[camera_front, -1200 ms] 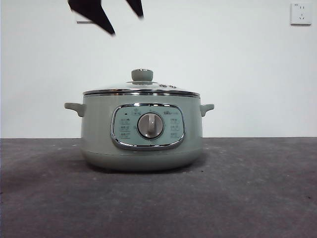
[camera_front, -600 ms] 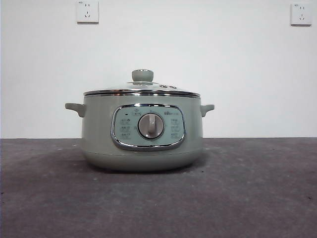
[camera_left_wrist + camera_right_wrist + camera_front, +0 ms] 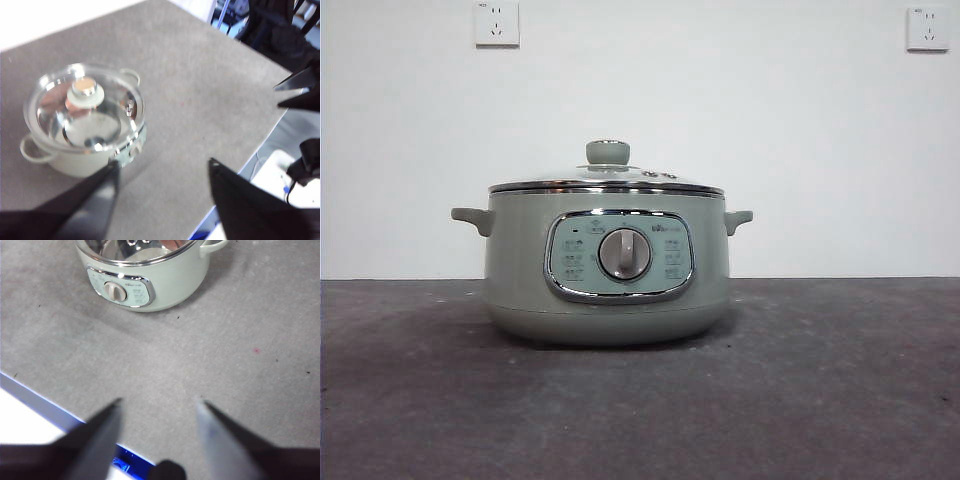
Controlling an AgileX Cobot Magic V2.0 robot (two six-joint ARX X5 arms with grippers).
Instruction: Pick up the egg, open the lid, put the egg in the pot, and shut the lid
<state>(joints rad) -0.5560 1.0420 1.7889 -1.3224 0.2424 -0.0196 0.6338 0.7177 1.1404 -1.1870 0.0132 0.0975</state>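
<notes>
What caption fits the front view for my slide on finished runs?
Pale sage-green electric cooking pot on a grey table, its chrome-rimmed glass lid closed, no gripper in view.

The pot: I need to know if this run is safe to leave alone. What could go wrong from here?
1. The egg shows through the glass lid, inside the pot. Despite some glare on the lid, the inside of the pot can be seen, so a missing egg could be noticed.
2. The left hand and right hand are open, hold nothing and are away from the pot. If the lid must come off, its small knob looks easy to miss or slip from.
</notes>
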